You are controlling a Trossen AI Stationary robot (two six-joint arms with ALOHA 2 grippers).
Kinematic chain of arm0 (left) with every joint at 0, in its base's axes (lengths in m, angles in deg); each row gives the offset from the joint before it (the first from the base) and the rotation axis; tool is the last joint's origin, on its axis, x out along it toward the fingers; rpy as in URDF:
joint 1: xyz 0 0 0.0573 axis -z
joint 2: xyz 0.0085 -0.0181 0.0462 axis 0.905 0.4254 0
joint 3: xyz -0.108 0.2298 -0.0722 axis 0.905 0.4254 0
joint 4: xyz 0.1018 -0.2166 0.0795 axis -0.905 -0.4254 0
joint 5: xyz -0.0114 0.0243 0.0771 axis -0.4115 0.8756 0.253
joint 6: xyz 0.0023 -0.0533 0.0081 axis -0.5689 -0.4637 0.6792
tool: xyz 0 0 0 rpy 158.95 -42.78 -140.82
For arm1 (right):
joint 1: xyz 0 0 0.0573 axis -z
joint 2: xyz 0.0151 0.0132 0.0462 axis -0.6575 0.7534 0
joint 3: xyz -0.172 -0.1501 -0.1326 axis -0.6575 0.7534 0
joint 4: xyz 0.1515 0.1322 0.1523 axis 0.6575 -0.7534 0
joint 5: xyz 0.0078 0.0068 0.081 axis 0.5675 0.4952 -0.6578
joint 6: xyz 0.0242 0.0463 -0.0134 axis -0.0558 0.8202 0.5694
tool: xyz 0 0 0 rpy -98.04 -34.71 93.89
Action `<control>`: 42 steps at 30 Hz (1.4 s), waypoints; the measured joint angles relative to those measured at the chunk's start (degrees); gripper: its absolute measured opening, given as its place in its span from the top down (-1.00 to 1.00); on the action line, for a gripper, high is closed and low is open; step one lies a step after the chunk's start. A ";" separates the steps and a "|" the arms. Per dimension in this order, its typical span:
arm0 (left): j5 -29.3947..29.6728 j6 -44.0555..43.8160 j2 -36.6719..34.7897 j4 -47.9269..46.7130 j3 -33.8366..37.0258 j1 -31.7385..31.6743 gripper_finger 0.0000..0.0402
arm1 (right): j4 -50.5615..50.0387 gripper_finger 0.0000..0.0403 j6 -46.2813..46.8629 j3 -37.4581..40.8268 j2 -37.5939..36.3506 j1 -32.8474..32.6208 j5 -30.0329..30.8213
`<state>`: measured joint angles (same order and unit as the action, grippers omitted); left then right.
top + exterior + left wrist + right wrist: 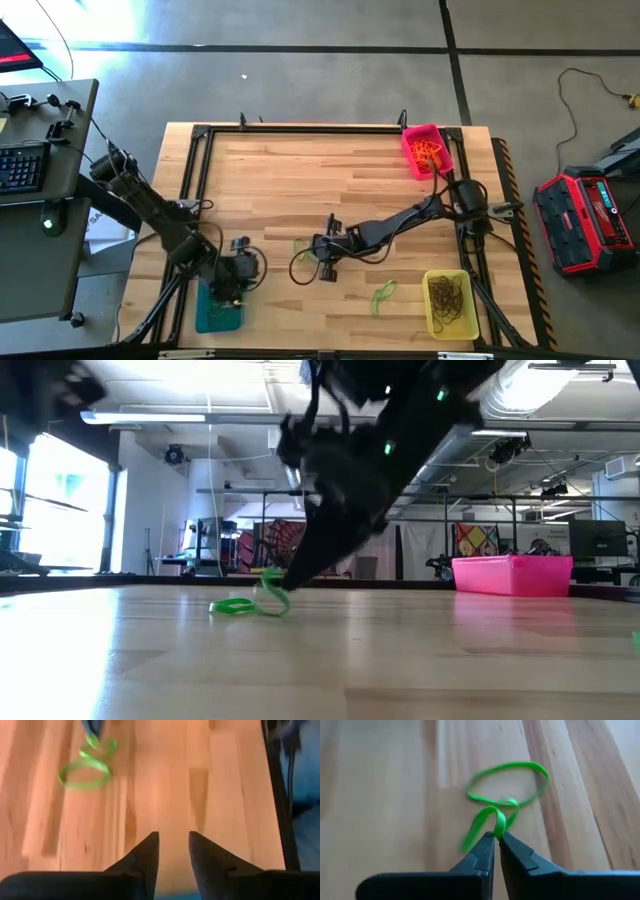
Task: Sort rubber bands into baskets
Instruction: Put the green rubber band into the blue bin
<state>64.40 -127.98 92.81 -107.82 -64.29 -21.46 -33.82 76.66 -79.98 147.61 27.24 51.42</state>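
A bright green rubber band point(507, 785) lies twisted on the wooden table point(300, 170) near its middle, also seen in the low view point(245, 604) and, farther off, in the left wrist view point(84, 770). My right gripper point(496, 840) point(308, 250) slants down onto it and is shut on it. My left gripper point(173, 847) point(243, 268) hangs open over the near left of the table, beside the teal basket point(218, 312), with nothing between its fingers. The pink basket point(428, 150) holds orange bands. The yellow basket point(450, 303) holds dark bands. My right gripper pinches a raised fold of the green rubber band point(499, 824), at the crossing of its twisted loops, between the two fingertips. The fingers slant down from the table's right side. The band's larger loop point(530, 770) lies on the table beyond the fingers.
Another green rubber band point(383, 293) lies loose near the front, left of the yellow basket. A black frame point(200, 160) runs around the tabletop. A desk with a keyboard point(25, 165) stands to the left and a red case point(585, 220) to the right of the table.
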 joint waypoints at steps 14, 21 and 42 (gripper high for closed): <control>2.31 13.00 4.10 13.88 0.00 -11.27 0.11 | 1.57 1.00 -5.93 -0.83 -5.41 -6.97 17.23; 2.60 15.20 7.47 21.53 0.00 -15.68 -0.19 | 7.00 1.00 -11.66 -1.44 -5.46 -8.90 21.38; -2.52 22.57 12.53 22.46 0.00 -19.50 -0.11 | 11.76 1.00 -15.96 -1.46 -5.46 -10.66 23.96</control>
<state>61.88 -105.41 105.34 -85.37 -64.29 -40.97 -22.06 60.70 -81.44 142.16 16.58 75.38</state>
